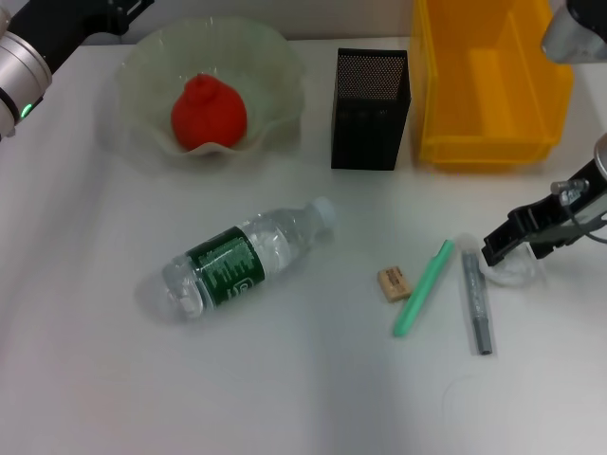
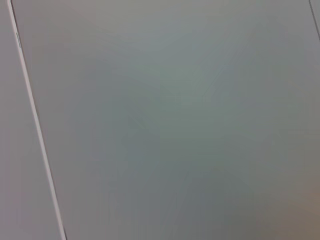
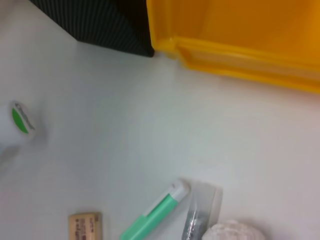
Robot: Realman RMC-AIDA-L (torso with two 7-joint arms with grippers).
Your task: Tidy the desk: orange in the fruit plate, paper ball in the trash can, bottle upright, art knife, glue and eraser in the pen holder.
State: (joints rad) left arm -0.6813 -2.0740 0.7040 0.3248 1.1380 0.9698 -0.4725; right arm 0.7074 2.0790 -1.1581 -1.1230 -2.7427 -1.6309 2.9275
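Observation:
The orange point(image 1: 207, 112) lies in the pale green fruit plate point(image 1: 142, 57) at the back left. The bottle point(image 1: 247, 258) lies on its side mid-table; its cap shows in the right wrist view point(image 3: 22, 122). The tan eraser point(image 1: 394, 282) point(image 3: 86, 227), a green stick point(image 1: 424, 287) point(image 3: 155, 212) and a grey stick point(image 1: 476, 300) point(image 3: 197, 215) lie to the right. The paper ball point(image 1: 513, 273) point(image 3: 231, 232) lies beside the grey stick. My right gripper point(image 1: 522, 246) hovers just over the ball, fingers apart, holding nothing. My left arm point(image 1: 24, 57) is at the back left.
The black mesh pen holder point(image 1: 371, 109) point(image 3: 110, 25) stands upright at the back middle. The yellow trash can point(image 1: 488, 81) point(image 3: 240, 35) stands right of it, holding nothing that shows. The left wrist view shows only a plain grey surface.

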